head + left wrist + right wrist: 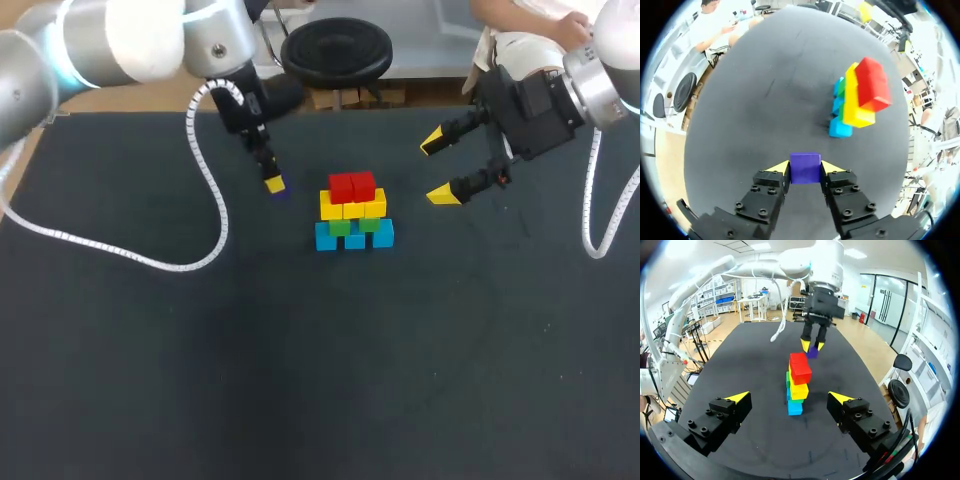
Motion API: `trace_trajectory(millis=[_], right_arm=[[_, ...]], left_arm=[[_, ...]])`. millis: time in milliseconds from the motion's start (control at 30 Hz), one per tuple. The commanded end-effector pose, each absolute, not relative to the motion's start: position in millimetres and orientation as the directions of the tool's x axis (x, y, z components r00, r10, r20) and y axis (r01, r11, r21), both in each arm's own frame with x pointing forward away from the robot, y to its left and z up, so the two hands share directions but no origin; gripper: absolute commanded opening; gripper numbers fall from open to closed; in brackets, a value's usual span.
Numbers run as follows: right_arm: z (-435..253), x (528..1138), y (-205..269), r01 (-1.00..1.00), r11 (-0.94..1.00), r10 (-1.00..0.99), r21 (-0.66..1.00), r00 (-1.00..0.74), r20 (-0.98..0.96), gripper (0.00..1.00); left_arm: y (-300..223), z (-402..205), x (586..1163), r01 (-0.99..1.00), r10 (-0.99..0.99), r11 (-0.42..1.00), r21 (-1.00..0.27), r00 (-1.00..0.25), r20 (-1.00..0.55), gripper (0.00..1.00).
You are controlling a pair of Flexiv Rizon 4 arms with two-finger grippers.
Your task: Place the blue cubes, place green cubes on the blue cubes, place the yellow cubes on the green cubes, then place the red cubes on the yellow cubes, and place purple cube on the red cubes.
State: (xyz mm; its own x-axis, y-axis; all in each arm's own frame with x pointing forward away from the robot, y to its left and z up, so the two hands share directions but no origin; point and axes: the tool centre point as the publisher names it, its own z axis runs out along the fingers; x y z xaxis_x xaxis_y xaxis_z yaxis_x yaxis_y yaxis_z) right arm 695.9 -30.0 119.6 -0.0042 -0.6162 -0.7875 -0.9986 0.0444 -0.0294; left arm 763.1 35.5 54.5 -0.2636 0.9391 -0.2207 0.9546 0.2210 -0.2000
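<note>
Left gripper grips the purple cube between its yellow tips, just left of the stack of blue, green, yellow and red cubes, while the right gripper hangs spread wide to the stack's right.

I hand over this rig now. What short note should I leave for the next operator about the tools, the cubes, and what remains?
Tools: the left tool is shut on the purple cube, low beside the stack. The right tool is open and empty on the stack's other side.
Stack: blue cubes at the bottom, then green cubes, yellow cubes, and red cubes on top.
Done: four layers.
Left: set the purple cube on the red cubes.
</note>
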Motion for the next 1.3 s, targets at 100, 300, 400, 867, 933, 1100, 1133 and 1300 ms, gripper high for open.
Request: trace_trajectory(millis=[100, 300, 400, 867, 933, 1100, 1133, 1300], right_arm=[[120, 695, -30, -0.998, 0.046, -0.615, -0.031, -0.004, -0.788, 1.0], [120, 695, -30, -0.998, 0.046, -0.615, -0.031, -0.004, -0.788, 1.0], [120, 695, -30, -0.998, 0.046, -0.615, -0.031, -0.004, -0.788, 1.0], [120, 695, -30, -0.998, 0.046, -0.615, -0.031, -0.004, -0.788, 1.0], [120, 695, -30, -0.998, 0.046, -0.615, -0.031, -0.004, -0.788, 1.0], [120, 695, -30, -0.998, 0.046, -0.615, -0.031, -0.004, -0.788, 1.0], [120, 695, -30, -0.998, 0.046, -0.615, -0.031, -0.004, -0.788, 1.0], [120, 695, -30, -0.998, 0.046, -0.615, -0.031, -0.004, -0.788, 1.0]], left_arm=[[27, 77, 746, 0.973, 0.932, 0.212, -0.087, -0.228, -0.28, 0.0], [13, 94, 744, 0.98, 0.93, 0.191, -0.061, -0.201, -0.307, 0.0], [9, 102, 743, 0.981, 0.929, 0.187, -0.057, -0.196, -0.313, 0.0], [-7, 138, 729, 0.987, 0.926, 0.156, -0.029, -0.156, -0.345, 0.0], [-9, 139, 728, 0.991, 0.919, 0.128, -0.028, -0.129, -0.373, 0.0], [-9, 139, 728, 0.993, 0.908, 0.115, -0.02, -0.113, -0.402, 0.0], [-9, 139, 728, 0.993, 0.908, 0.115, -0.02, -0.113, -0.402, 0.0], [-9, 139, 728, 0.993, 0.908, 0.115, -0.02, -0.113, -0.402, 0.0]])
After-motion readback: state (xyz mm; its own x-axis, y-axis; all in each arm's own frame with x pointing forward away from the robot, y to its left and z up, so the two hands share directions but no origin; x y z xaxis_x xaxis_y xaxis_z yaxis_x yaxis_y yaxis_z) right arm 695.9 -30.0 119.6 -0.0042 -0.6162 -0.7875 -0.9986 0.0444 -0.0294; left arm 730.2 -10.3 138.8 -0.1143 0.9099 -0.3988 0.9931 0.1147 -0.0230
